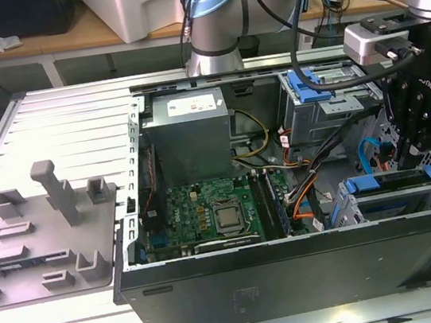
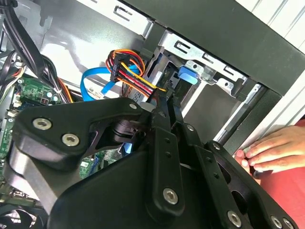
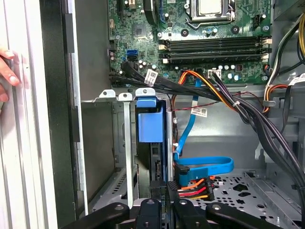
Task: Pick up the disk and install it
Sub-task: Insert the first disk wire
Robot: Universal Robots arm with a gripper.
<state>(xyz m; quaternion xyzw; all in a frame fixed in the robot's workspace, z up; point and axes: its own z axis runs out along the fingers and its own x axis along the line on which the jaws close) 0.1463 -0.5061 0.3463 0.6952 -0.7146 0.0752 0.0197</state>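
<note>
At the exterior view's near right, the gripper (image 3: 165,185) is pinching the edge of the disk (image 3: 147,121), which is standing on edge inside the grey drive cage (image 3: 102,148). Pressing straight along the rails, clear of the loose cables (image 3: 195,183), is looking wisest. A person's hand (image 2: 271,150) is at the white slatted table beside the computer case (image 1: 295,271), which farther off is holding the motherboard (image 1: 206,211) and power-supply box (image 1: 189,133).
</note>
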